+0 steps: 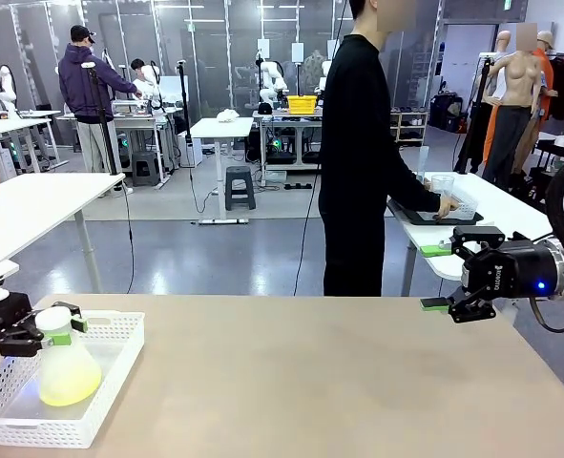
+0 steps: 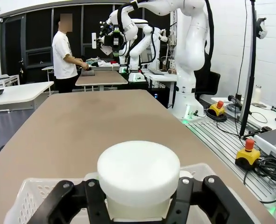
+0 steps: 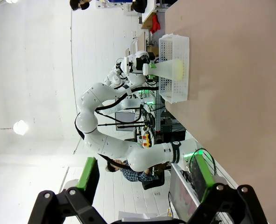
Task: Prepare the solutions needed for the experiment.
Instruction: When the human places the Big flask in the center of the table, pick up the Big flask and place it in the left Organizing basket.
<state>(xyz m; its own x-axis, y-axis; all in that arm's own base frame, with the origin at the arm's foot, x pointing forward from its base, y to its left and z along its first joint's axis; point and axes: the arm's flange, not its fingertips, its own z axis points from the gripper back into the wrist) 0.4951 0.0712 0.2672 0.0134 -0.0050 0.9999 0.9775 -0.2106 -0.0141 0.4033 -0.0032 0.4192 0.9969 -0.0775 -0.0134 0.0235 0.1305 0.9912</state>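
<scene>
Risk sits mostly at the left side of the table. From the front, the left gripper (image 1: 35,329) has its green pads on either side of the neck of a conical flask (image 1: 67,367), which stands in a white basket (image 1: 110,382) at the table's near left corner. The solutions (image 1: 69,382), a pale yellow-green pool, lie in the flask's wide bottom. Whether the pads press the neck or stand just off it I cannot tell from here. If the grip is loose and the arm lifts, the flask could slip, tip against the basket wall and spill. The right gripper (image 1: 453,277) hangs spread and empty over the table's far right edge, well apart from the basket. A person (image 1: 363,153) stands beyond the table at another table, turned away.

In the left wrist view, the black fingers (image 2: 74,198) flank the flask's white cap (image 2: 138,170), close to the neck below it; contact is not clear. A lift with the basket rim (image 2: 25,196) so near could catch the flask's broad base and drag the basket along.

In the right wrist view, the green pads (image 3: 88,172) stand wide apart with nothing between them. Far across the bare tabletop, the flask and basket show beside the left arm. A reach across from here risks crowding that arm.
</scene>
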